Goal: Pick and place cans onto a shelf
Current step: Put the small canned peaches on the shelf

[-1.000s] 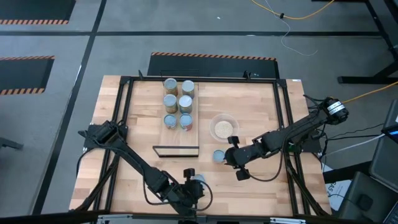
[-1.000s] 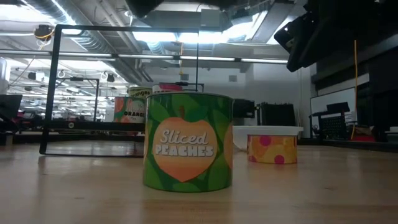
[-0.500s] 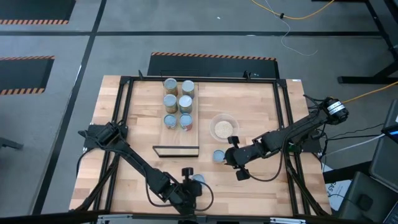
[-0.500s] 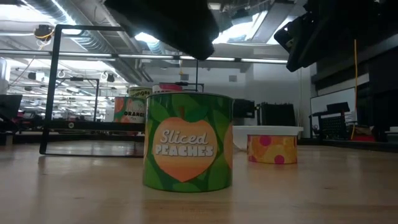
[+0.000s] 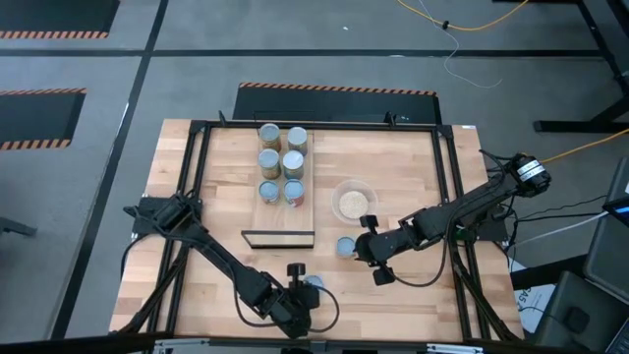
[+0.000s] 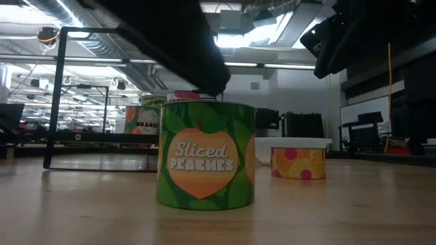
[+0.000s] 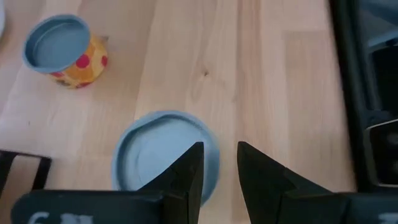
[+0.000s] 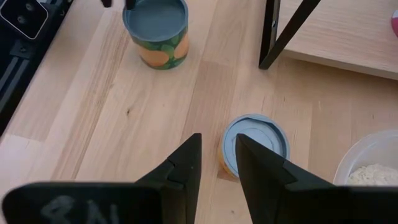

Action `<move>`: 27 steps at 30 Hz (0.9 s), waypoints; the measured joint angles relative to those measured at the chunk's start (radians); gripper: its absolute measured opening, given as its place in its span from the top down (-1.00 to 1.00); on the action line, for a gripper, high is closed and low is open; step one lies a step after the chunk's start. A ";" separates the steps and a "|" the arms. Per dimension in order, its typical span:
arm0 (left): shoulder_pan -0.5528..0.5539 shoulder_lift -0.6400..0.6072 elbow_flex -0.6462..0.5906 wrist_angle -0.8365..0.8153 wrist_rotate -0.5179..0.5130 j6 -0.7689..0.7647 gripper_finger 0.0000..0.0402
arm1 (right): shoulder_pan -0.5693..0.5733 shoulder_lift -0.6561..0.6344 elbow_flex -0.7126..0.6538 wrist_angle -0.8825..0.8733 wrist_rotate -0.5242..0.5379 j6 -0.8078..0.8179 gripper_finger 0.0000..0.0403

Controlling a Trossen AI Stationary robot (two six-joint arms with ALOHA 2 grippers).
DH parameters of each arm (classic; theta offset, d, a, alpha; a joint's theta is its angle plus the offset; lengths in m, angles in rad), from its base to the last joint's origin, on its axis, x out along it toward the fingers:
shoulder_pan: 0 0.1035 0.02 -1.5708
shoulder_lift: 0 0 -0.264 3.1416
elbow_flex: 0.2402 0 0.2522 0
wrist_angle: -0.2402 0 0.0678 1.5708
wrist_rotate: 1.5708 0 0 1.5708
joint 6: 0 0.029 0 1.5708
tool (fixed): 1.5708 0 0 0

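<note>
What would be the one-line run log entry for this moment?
left gripper: open above peaches can | right gripper: open above dotted can | shelf: six cans

High view: straight down over the whole table (image 5: 393, 157). Low view: tabletop level, close to peach can (image 6: 206, 154). Wrist views: steeply downward, close (both share that can (image 8: 155, 28), also polka-dot can (image 7: 64, 51)).

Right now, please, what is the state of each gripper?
Left gripper: open slightly, empty, above the Sliced Peaches can.
Right gripper: open slightly, empty, above the polka-dot can.
</note>
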 joint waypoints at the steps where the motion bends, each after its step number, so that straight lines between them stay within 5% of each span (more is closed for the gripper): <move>1: 0.000 0.000 0.000 -0.009 0.000 0.000 0.55 | 0.000 0.000 0.000 -0.001 0.000 0.000 0.49; 27: 0.007 0.053 0.002 0.006 0.019 0.000 0.60 | 0.000 0.000 0.000 -0.002 0.000 0.000 0.49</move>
